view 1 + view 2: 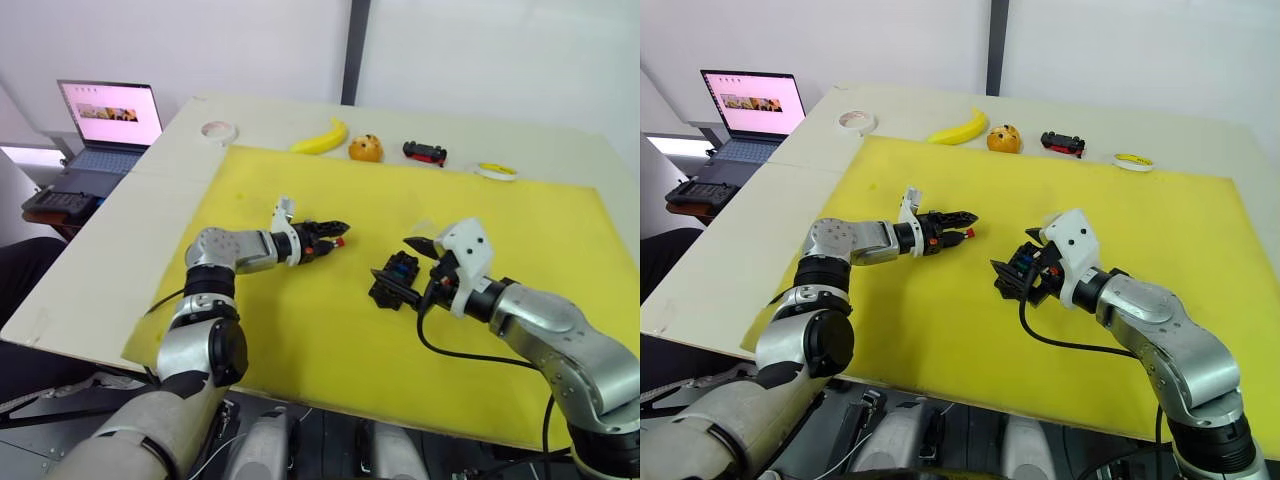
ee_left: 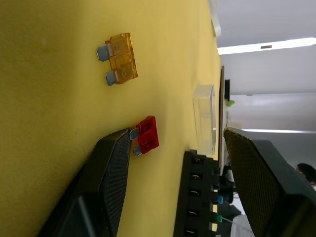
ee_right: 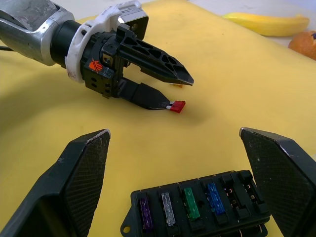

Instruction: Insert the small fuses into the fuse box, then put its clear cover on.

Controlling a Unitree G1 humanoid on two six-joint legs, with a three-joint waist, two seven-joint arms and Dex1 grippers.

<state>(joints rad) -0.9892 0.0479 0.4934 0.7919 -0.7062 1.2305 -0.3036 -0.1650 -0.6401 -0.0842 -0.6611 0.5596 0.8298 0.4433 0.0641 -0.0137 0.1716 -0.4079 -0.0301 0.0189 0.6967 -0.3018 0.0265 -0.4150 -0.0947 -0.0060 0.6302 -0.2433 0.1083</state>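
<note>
Two black, textured fingertips point(image 3: 84, 173) of the right gripper point(image 3: 182, 177) rise from the lower corners, spread wide apart. Between them, on a yellow mat point(image 3: 59, 113), sits the small black rectangular plastic fuse box point(image 3: 197, 207). Four slots along its top row hold small fuses: purple point(image 3: 144, 213), grey point(image 3: 168, 209), green point(image 3: 191, 203) and blue point(image 3: 215, 197). The slots beside the blue one look empty. Beyond the box, the left gripper point(image 3: 170, 91), black with a silver and white wrist, reaches in with its fingers apart. A small red fuse point(image 3: 177, 106) lies at the tip of its lower finger, touching it. A yellow banana point(image 3: 269, 22) and an orange fruit point(image 3: 303, 43) lie far behind.
</note>
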